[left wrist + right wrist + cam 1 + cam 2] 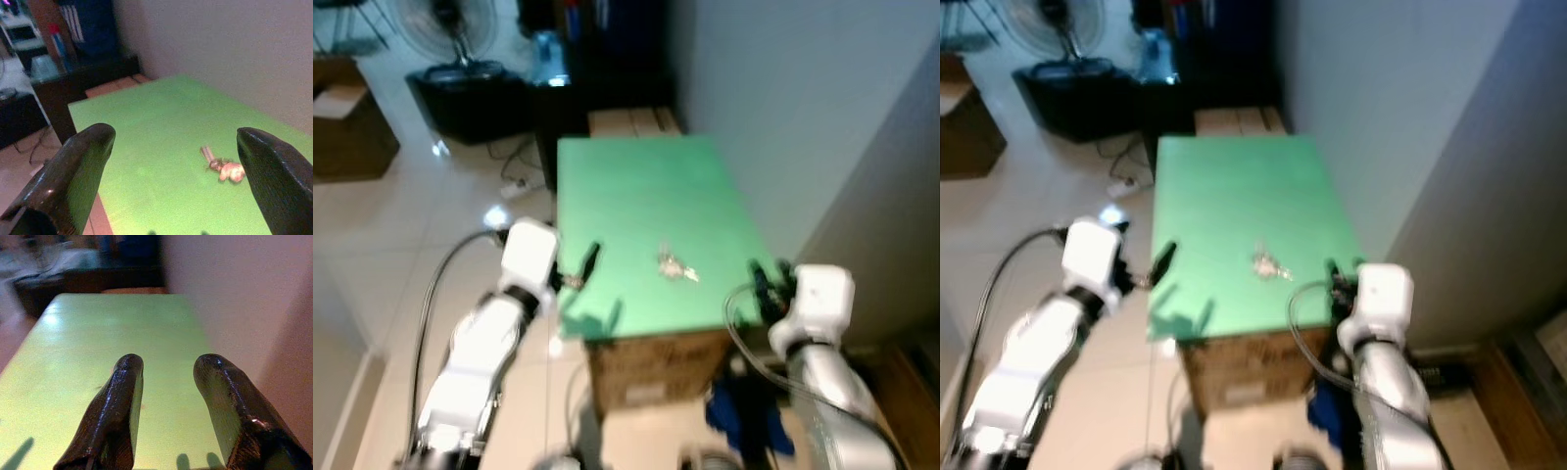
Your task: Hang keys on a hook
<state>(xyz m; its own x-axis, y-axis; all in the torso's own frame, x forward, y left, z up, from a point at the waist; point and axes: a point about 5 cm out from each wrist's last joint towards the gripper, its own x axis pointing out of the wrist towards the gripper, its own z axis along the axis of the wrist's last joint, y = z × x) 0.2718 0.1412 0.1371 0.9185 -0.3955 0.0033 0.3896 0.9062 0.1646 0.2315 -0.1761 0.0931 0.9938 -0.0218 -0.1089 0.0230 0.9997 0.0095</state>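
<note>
A small bunch of keys point(675, 265) lies on the green tabletop point(646, 196), toward its near edge and a little right of centre. My left gripper point(587, 262) hovers at the table's near left edge, left of the keys. Its fingers are spread wide in the left wrist view, where the keys point(222, 166) lie ahead between them, untouched. My right gripper point(769, 279) is at the near right corner, to the right of the keys. In the right wrist view its fingers point(122, 396) are parted over bare green surface with nothing between them.
The green top rests on a cardboard box point(651, 377). A grey wall point(803, 117) runs close along the table's right side. Behind stand a dark cabinet point(597, 78), a floor fan point(455, 39) and a brown box point(347, 127). Cables point(514, 166) lie on the tiled floor.
</note>
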